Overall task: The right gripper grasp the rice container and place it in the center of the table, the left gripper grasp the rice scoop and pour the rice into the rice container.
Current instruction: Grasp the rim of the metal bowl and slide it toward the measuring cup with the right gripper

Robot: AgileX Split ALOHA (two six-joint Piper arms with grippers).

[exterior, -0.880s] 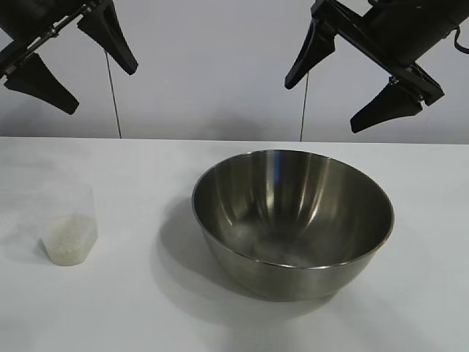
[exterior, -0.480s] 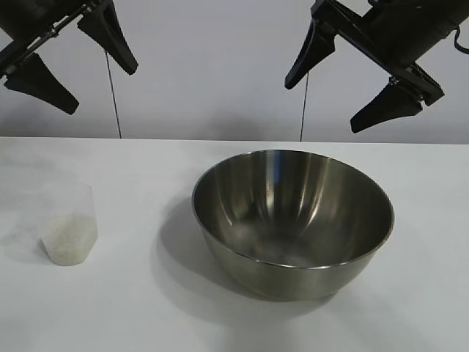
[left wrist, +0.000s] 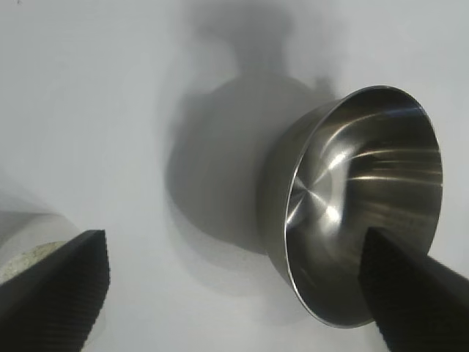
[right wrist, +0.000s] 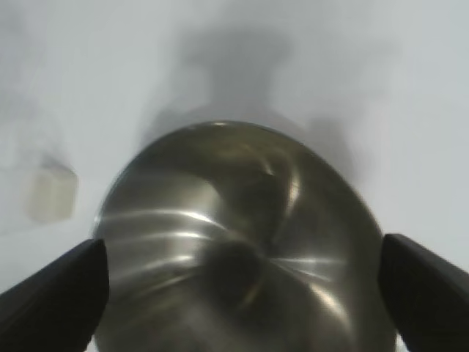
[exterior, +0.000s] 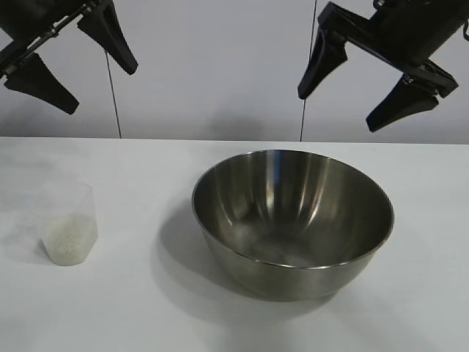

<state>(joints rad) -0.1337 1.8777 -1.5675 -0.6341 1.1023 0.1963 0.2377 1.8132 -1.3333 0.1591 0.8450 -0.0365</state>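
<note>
The bowl (exterior: pixel 293 224) is sitting upright on the table (exterior: pixel 132 308), a little right of centre in the exterior view, its polished inside catching streaks of light and showing no grains. The scoop (exterior: pixel 69 224) is standing upright at the left, well apart from the bowl, with rice (exterior: pixel 68 238) filling roughly its lower half.

Both arms are hanging high above the table, touching nothing. The left gripper (exterior: pixel 69 62) is hovering at the far left — above and slightly behind the scoop — with its two wedge fingers spread wide and nothing between them. The right gripper (exterior: pixel 374 84) is hovering above the bowl's far right rim, its fingers likewise splayed apart and empty.

The left wrist view is looking down between that arm's two fingertips (left wrist: pixel 55 293), which are framing the bowl (left wrist: pixel 366 213) on one side and the rim of the scoop (left wrist: pixel 29 249) on the other (only an edge of the scoop is showing, with pale rice inside). The bowl's shadow is falling on the table (left wrist: pixel 110 110) beside it.

The right wrist view is looking almost straight into the bowl (right wrist: pixel 234 242), which is filling the space between that arm's two spread fingertips (right wrist: pixel 51 301); the scoop (right wrist: pixel 53 192) is appearing beyond the bowl's rim as a small pale block — blurred, its contents not readable here.
</note>
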